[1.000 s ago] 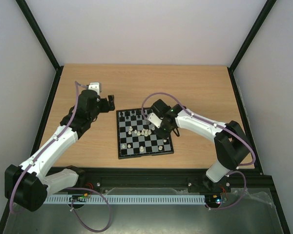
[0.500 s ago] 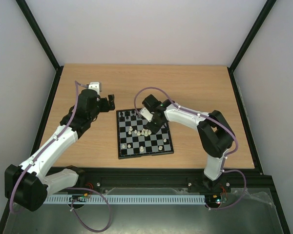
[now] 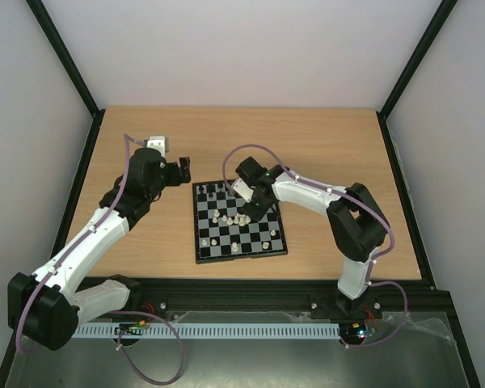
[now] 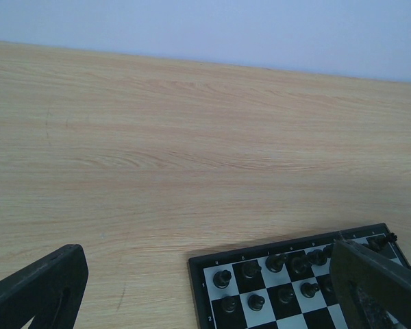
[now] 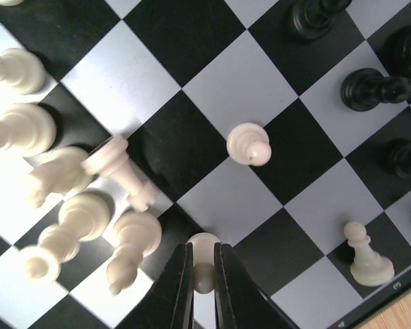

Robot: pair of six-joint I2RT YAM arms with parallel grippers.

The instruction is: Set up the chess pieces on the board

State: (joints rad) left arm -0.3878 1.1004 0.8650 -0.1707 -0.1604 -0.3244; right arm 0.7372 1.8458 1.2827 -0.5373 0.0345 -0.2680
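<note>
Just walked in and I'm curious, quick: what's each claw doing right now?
Left claw: open, holding nothing.
Right claw: closed on a cream-white chess piece.

Most of the cream piece (image 5: 204, 241) is hidden by the right gripper (image 5: 203, 266) clamped on it, the board (image 4: 196, 295) runs off the left wrist view's bottom edge, and in the top view the chess pieces (image 3: 238, 219) are too small to identify.
</note>
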